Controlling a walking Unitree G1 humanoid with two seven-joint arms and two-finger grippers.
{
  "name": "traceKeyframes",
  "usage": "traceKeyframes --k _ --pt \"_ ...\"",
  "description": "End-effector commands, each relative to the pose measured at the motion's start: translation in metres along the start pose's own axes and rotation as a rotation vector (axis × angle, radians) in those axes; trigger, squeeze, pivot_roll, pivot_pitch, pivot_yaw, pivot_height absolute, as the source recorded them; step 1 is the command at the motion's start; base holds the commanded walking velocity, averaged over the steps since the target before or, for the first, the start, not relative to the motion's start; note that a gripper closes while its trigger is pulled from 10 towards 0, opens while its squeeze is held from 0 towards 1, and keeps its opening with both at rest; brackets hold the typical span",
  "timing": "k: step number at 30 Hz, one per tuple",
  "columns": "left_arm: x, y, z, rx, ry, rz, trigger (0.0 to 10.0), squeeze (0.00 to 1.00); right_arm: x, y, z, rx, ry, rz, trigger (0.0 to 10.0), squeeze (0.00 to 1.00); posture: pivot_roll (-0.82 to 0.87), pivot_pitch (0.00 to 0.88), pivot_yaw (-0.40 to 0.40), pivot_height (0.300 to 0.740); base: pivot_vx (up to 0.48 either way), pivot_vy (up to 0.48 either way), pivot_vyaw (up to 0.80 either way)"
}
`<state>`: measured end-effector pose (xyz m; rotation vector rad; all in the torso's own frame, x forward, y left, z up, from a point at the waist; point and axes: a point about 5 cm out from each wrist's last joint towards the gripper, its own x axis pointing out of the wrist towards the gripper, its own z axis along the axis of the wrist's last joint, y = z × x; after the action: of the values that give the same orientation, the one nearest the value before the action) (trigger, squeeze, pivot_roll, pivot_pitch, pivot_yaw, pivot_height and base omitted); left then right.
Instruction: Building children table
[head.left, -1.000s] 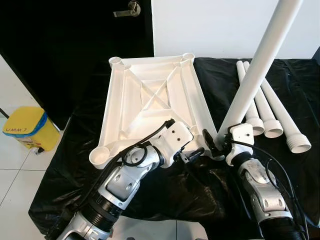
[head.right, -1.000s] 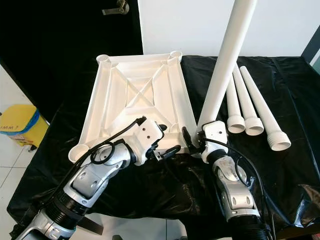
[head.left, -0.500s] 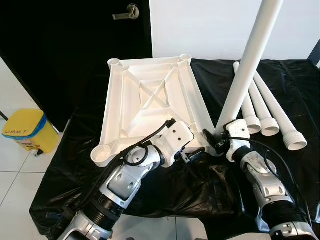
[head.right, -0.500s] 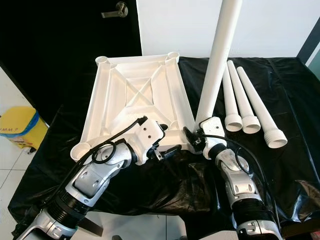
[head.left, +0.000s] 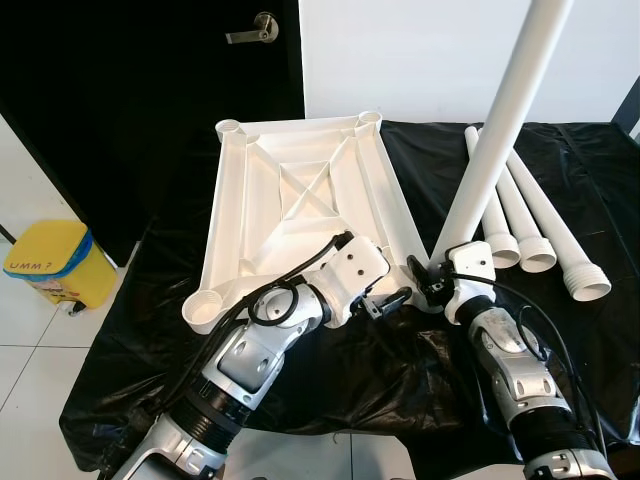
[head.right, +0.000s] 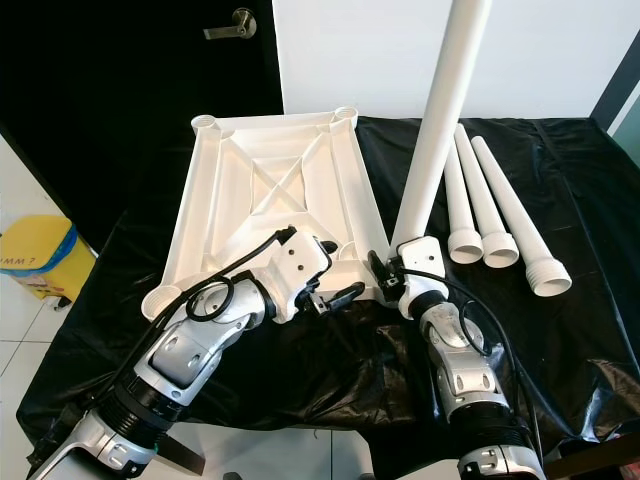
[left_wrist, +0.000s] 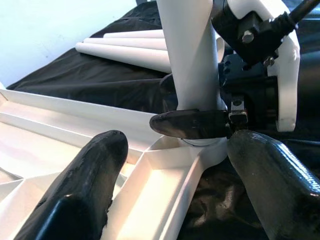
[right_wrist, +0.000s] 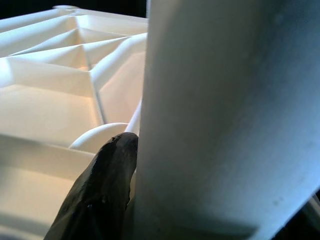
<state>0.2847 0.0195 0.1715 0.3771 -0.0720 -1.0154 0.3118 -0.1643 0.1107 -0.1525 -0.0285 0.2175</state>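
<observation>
Now the right gripper (head.left: 432, 283), jaws pinching the leg (head.left: 495, 140), seats it in the upturned table (head.left: 300, 200) corner — left gripper (head.left: 385, 303) spread, bracing; next, push down.

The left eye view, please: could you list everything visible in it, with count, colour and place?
Upturned plastic table top: one, white, on the black sheet.
Upright plastic table leg: one, white, standing at the top's near right corner socket.
Loose plastic table legs: three, white, lying right of the top.
Plastic sheet: one, black, under everything.
Bin: one, yellow, on the floor, far left.
Door: one, black, behind.
Left gripper: open, beside the socket.
Right gripper: shut on the upright leg's base.
</observation>
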Motion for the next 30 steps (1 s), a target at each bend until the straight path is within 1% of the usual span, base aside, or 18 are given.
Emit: traceKeyframes --k 1,2,3,5,7,8,9,11,12,14,16,19,21,26,27,30 --pt "0.002 0.002 0.002 0.027 -0.004 -0.022 10.0 0.0 -0.008 0.003 -0.022 0.028 0.125 -0.073 10.0 0.0 -0.25 0.01 0.017 0.74 0.0 0.0 0.0" --pt "0.002 0.002 0.002 0.027 -0.004 -0.022 10.0 0.0 -0.008 0.003 -0.022 0.028 0.125 -0.073 10.0 0.0 -0.25 0.01 0.017 0.74 0.0 0.0 0.0" --pt "0.002 0.002 0.002 0.031 -0.007 -0.026 10.0 0.0 -0.008 0.004 -0.022 0.031 0.129 -0.117 10.0 0.0 -0.26 0.011 0.02 0.74 0.0 0.0 0.0" --pt "0.002 0.002 0.002 0.031 -0.007 -0.026 10.0 0.0 -0.008 0.004 -0.022 0.031 0.129 -0.117 10.0 0.0 -0.26 0.011 0.02 0.74 0.0 0.0 0.0" --pt "0.003 0.001 0.001 0.033 -0.011 -0.036 10.0 0.0 -0.01 0.007 -0.022 0.058 0.138 -0.27 10.0 0.0 -0.26 0.02 0.026 0.74 0.0 0.0 0.0" --pt "0.003 0.001 0.001 0.033 -0.011 -0.039 10.0 0.0 -0.011 0.008 -0.022 0.066 0.142 -0.323 10.0 0.0 -0.26 0.02 0.026 0.74 0.0 0.0 0.0" --pt "0.003 0.001 0.001 0.033 -0.011 -0.039 10.0 0.0 -0.011 0.008 -0.022 0.066 0.142 -0.323 10.0 0.0 -0.26 0.02 0.026 0.74 0.0 0.0 0.0" --pt "0.003 0.001 0.0 0.043 -0.005 -0.046 10.0 0.0 -0.012 0.012 -0.022 0.075 0.149 -0.374 10.0 0.0 -0.26 0.022 0.029 0.74 0.0 0.0 0.0" --pt "0.003 0.001 0.0 0.043 -0.005 -0.046 10.0 0.0 -0.012 0.012 -0.022 0.075 0.149 -0.374 10.0 0.0 -0.26 0.022 0.029 0.74 0.0 0.0 0.0" --pt "0.002 -0.002 -0.003 0.051 0.0 -0.064 10.0 0.0 -0.01 0.023 -0.018 0.082 0.13 -0.346 10.0 0.0 -0.27 0.033 0.035 0.74 0.0 0.0 0.0" --pt "0.002 -0.006 -0.004 0.053 0.005 -0.09 10.0 0.0 -0.01 0.029 -0.013 0.113 0.099 -0.314 10.0 0.0 -0.26 0.031 0.036 0.74 0.0 0.0 0.0" --pt "0.0 -0.009 -0.005 0.044 0.006 -0.119 10.0 0.0 -0.01 0.03 -0.01 0.111 0.08 -0.299 10.0 0.0 -0.26 0.036 0.037 0.74 0.0 0.0 0.0" --pt "0.0 -0.009 -0.005 0.044 0.006 -0.119 10.0 0.0 -0.01 0.03 -0.01 0.111 0.08 -0.299 10.0 0.0 -0.26 0.036 0.037 0.74 0.0 0.0 0.0" --pt "-0.004 -0.014 -0.01 0.017 0.027 -0.163 10.0 0.0 -0.012 0.031 -0.007 0.094 0.053 -0.288 10.0 0.0 -0.25 0.045 0.041 0.74 0.0 0.0 0.0" --pt "-0.005 -0.015 -0.009 0.013 0.028 -0.172 10.0 0.0 -0.012 0.029 -0.004 0.087 0.04 -0.29 10.0 1.0 -0.25 0.05 0.039 0.74 0.0 0.0 0.0" --pt "-0.007 -0.016 -0.009 -0.001 0.024 -0.188 10.0 0.0 -0.013 0.025 0.0 0.076 0.018 -0.28 10.0 1.0 -0.26 0.053 0.046 0.74 0.0 0.0 0.0"
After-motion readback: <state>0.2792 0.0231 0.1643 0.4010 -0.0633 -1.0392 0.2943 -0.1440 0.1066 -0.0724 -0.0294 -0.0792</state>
